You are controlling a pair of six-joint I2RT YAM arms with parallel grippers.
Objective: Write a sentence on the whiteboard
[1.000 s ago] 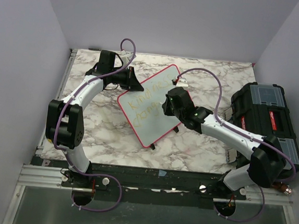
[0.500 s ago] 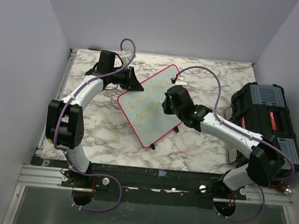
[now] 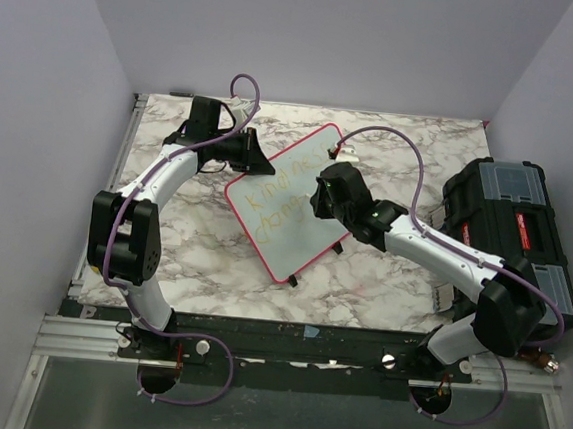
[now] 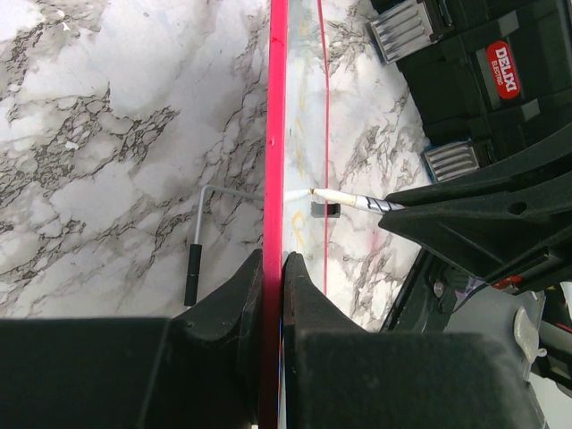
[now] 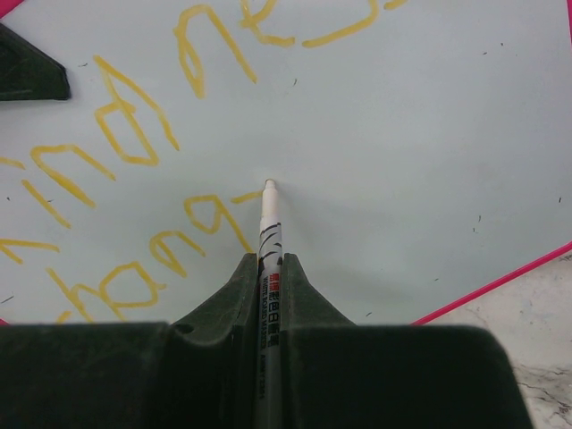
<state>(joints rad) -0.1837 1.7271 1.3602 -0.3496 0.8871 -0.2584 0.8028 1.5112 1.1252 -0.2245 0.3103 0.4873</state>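
Top view: flat white whiteboard with thin pinkish-red frame [image 3: 296, 240] sits mid-table on the grey-veined marble tabletop [image 3: 194, 242], rotated so its corners point roughly 1, 4, 7 and 10 o'clock. It looks propped up rather than flat; two small black feet show along its 5 o'clock edge.

Left gripper [image 3: 254, 158] comes in from 10 o'clock and is clamped on the board's frame. Left wrist view confirms: both fingers pinch the red edge [image 4: 277, 134], gripper [image 4: 273, 264] tight on it. A thin grey wire leg with a black tip [image 4: 191, 268] shows at 9 o'clock of that edge.

Right gripper [image 3: 320, 199] reaches in from 4 o'clock, over the board's 3 o'clock side. It's closed on a slim white marker pen with black and red print [image 5: 268, 234], pen running out between the fingers, gripper [image 5: 268, 264]. The tip is at the board face, apparently touching, at the end of a yellow stroke. In the left wrist view the same pen [image 4: 353, 202] meets the board side-on.

Yellow handwritten sentence [image 3: 272, 186]: two faint lines across the board. In the right wrist view its letters [image 5: 125, 161] lie from 7 to 1 o'clock of the tip.

Black plastic toolbox with red label [image 3: 511, 229] sits at the table's 3 o'clock edge, well apart from the board.
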